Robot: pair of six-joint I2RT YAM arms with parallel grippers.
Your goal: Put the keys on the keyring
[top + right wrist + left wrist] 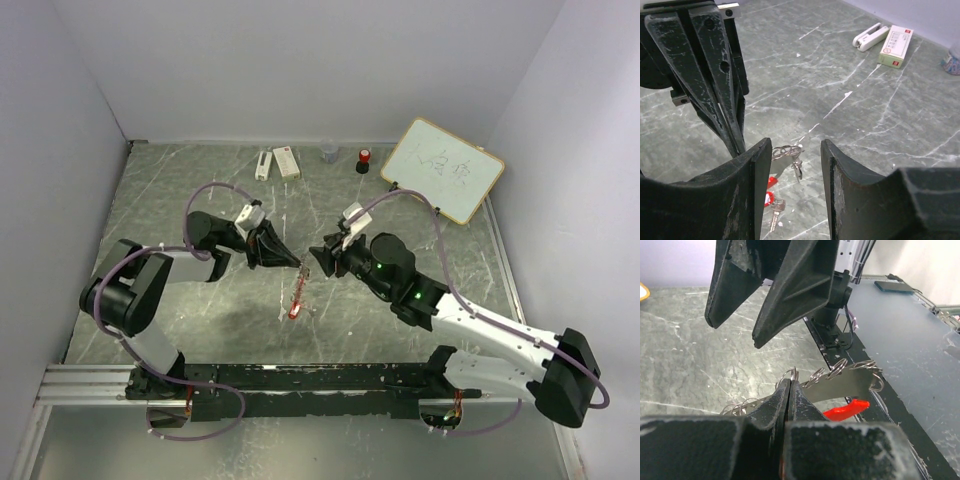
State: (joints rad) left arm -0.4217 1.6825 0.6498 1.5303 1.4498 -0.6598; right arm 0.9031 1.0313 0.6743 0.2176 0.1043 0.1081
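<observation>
We see the keyring (850,382) pinched at its thin ring by our left gripper (790,384), fingers clamped tight. A small key (797,170) hangs just below those tips. Our right gripper (796,145) faces them close by, fingers spread apart.

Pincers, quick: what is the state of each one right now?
Left pincer: shut, pinching the keyring.
Right pincer: open, holding nothing.

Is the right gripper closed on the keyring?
No, the right gripper stands open, its jaws wide apart, with the keyring seen in the gap between them.
</observation>
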